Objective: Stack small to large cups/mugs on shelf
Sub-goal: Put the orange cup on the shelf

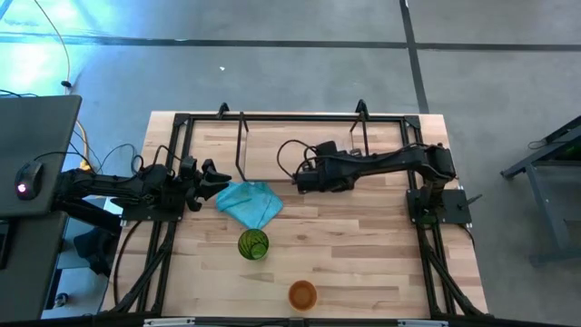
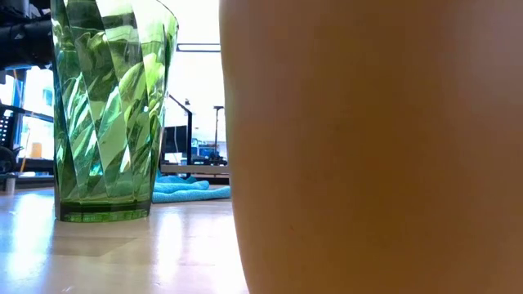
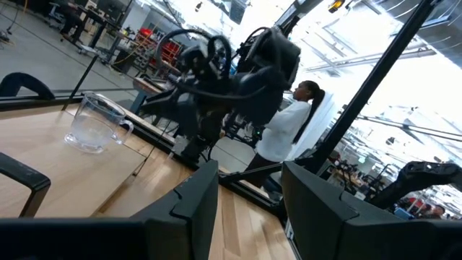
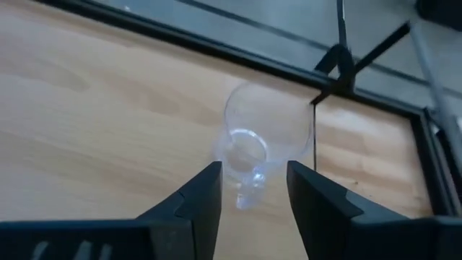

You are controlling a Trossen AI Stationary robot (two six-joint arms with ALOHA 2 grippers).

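The small clear cup (image 4: 256, 144) stands upright on light wood beside a thin black frame; it also shows in the left wrist view (image 3: 97, 123). My right gripper (image 4: 253, 191) is open and hangs over the cup, its fingers on either side and clear of it. In the high view it sits at mid-table (image 1: 300, 178). The shelf's thin black legs (image 1: 241, 145) rise at the far half of the table. The green cup (image 1: 253, 244) and the orange cup (image 1: 302, 294) stand upright near the near edge. My left gripper (image 3: 249, 209) is open and waits at the left (image 1: 213, 177).
A crumpled teal cloth (image 1: 250, 202) lies between my left gripper and the green cup. Black frame bars (image 1: 300, 116) run along the table's far edge and sides. In the low view the orange cup (image 2: 376, 147) blocks most of the picture. A person (image 3: 289, 123) stands beyond the table.
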